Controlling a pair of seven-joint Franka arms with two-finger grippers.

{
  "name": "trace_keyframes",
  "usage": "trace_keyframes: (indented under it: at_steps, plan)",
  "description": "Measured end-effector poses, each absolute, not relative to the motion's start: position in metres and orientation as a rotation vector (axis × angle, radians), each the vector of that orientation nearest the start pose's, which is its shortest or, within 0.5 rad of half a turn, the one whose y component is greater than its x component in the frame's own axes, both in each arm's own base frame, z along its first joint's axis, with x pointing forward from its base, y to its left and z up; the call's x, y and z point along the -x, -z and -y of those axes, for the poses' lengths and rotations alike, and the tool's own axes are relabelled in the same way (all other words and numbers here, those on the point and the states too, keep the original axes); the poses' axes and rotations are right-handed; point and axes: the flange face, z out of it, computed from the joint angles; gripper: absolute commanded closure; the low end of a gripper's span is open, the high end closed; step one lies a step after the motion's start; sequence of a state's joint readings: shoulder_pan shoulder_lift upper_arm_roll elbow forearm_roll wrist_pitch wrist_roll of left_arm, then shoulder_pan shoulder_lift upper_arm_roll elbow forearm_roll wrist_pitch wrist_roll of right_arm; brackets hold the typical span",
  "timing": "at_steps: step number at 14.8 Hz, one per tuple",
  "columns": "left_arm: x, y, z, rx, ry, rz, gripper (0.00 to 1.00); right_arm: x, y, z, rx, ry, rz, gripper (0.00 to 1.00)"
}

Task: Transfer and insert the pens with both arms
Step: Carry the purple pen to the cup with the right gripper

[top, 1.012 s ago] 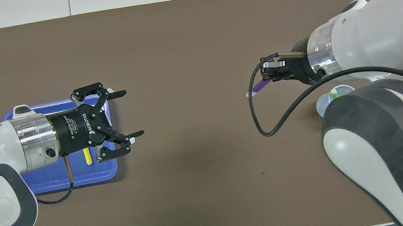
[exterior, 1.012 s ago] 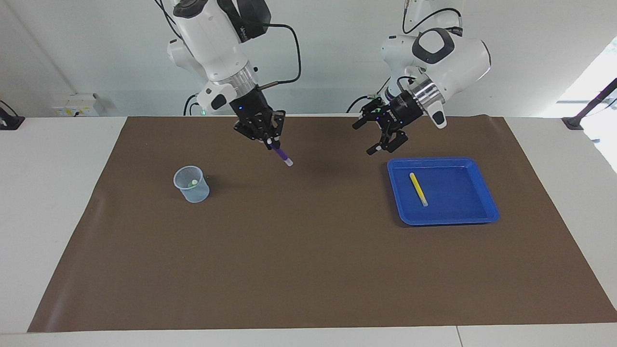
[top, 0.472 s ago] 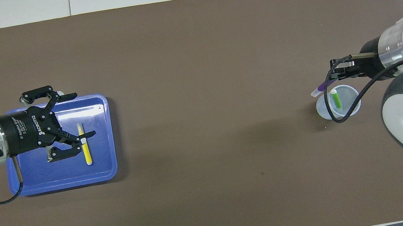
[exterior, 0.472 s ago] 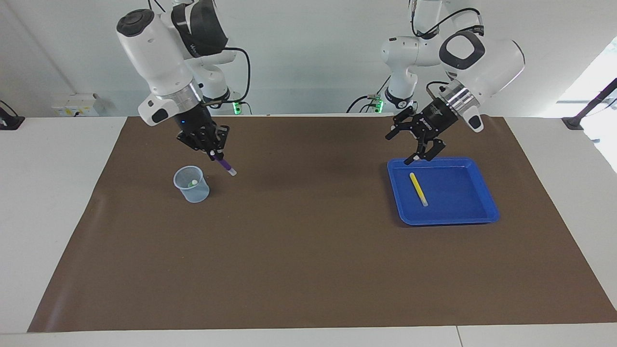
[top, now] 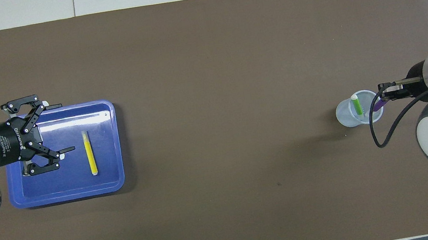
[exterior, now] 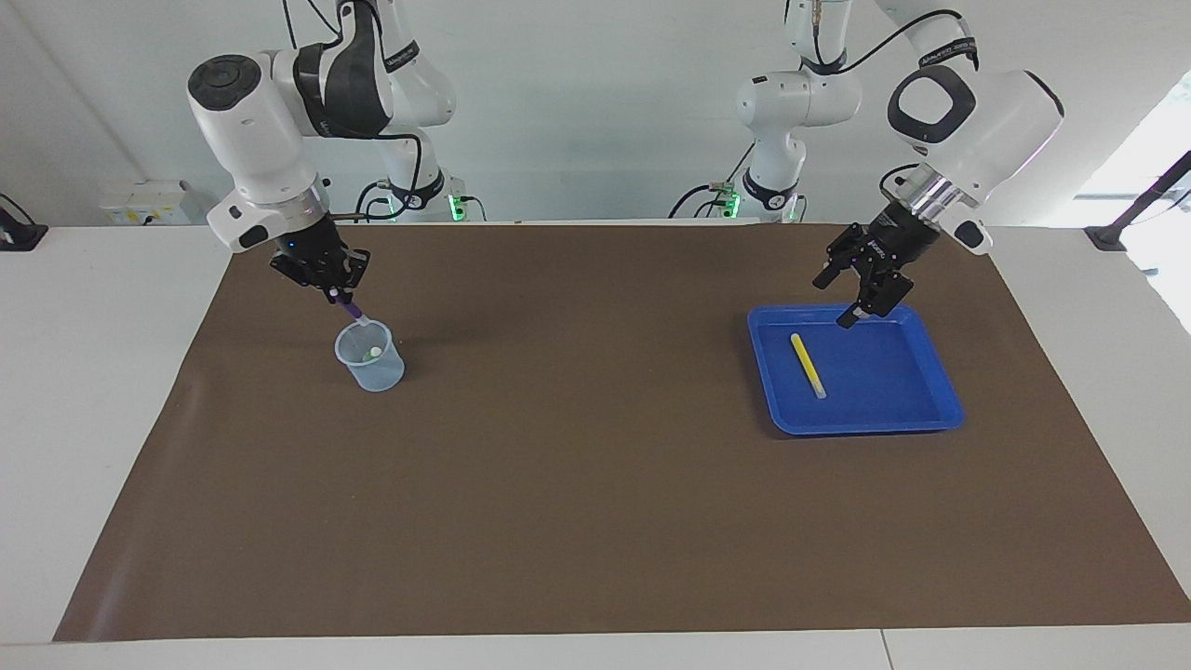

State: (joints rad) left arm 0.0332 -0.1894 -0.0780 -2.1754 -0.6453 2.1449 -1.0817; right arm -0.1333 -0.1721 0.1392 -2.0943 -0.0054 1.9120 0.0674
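Facing view: right gripper [exterior: 337, 295] clamped on the purple pen [exterior: 353, 311], slanted, its pale end at the rim of the clear cup [exterior: 370, 356] toward the right arm's end of the brown-matted counter [exterior: 577, 447]; left gripper [exterior: 861, 296] spread wide, empty, over the robot-side edge of the blue tray [exterior: 940, 381], which holds 1 yellow pen [exterior: 808, 365]; only a pale tip shows inside the cup. Overhead view: 1 green pen [top: 356, 106] stands in the cup [top: 346, 116] with the purple pen [top: 377, 105] at its rim; the yellow pen [top: 91, 158] lies flat in the tray [top: 116, 182], apart from the left gripper [top: 56, 130].
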Motion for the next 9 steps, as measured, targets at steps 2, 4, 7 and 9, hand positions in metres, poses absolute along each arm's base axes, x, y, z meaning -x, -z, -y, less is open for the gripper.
trace_keyframes:
  at_steps: [2, 4, 7, 9]
  plan:
    - [-0.516, -0.475, 0.028, -2.164, 0.159, -1.495, 0.0, -0.504, -0.493, -0.002, 3.172, 0.024, -0.091, 1.0]
    - [-0.521, -0.45, 0.014, -2.327, 0.128, -1.337, 0.0, -0.507, -0.49, -0.001, 3.171, 0.071, -0.082, 1.0]
    - [-0.527, -0.408, 0.01, -2.609, 0.115, -1.01, 0.0, -0.512, -0.481, -0.001, 3.168, 0.095, -0.077, 1.0]
    - [-0.529, -0.385, 0.01, -2.772, 0.118, -0.745, 0.0, -0.514, -0.472, -0.002, 3.167, 0.078, -0.075, 1.0]
